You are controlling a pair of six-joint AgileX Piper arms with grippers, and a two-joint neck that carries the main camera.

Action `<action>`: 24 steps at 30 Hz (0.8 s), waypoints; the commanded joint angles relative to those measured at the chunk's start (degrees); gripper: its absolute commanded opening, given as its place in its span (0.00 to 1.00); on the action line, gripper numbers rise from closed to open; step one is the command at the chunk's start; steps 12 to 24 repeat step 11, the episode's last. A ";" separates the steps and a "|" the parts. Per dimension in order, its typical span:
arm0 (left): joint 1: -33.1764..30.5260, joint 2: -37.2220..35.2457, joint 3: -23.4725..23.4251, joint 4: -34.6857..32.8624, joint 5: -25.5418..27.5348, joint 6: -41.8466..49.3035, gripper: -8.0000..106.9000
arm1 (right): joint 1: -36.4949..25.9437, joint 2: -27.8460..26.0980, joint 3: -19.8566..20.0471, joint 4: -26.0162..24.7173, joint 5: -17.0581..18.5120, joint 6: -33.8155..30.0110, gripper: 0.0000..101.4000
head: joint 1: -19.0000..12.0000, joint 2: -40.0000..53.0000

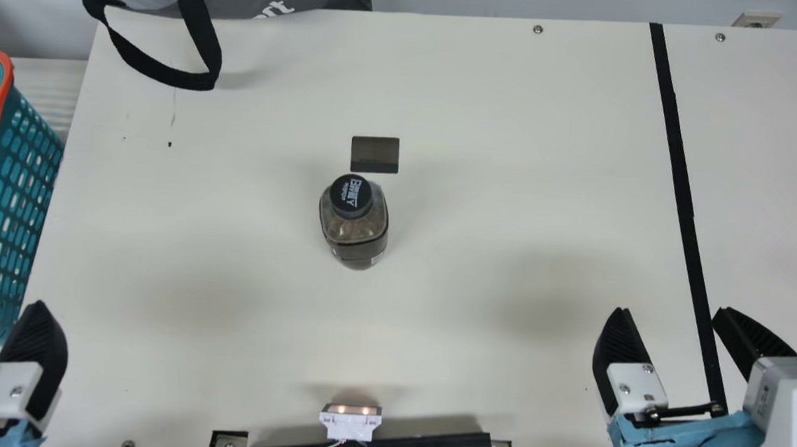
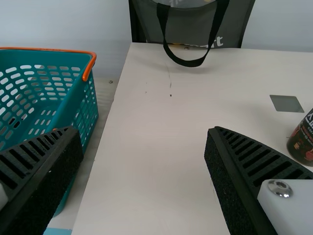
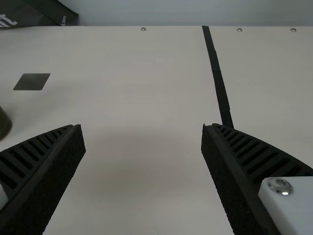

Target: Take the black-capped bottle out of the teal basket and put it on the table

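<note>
Bottle (image 1: 359, 231), black-capped, upright on counter (image 1: 483, 117), between and beyond left tool (image 2: 143, 131) and right tool (image 3: 142, 128), both spread, empty. Placing looks done; careless inward sweep by either could clip bottle, topple it.

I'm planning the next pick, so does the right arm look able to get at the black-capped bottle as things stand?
Probably yes: the right gripper is open, and nothing stands between it and the upright bottle. Reach itself is harder to judge.
</note>
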 commanded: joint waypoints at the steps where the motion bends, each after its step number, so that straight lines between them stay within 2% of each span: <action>1: 0.00 0.00 0.00 0.00 0.00 0.00 1.00 | 0.00 0.00 0.00 0.00 0.00 0.00 0.90 | -0.21 0.47; 24: 0.00 0.00 0.00 0.00 0.00 0.00 1.00 | 0.00 0.00 0.00 0.00 -0.05 0.00 0.90 | -0.21 0.47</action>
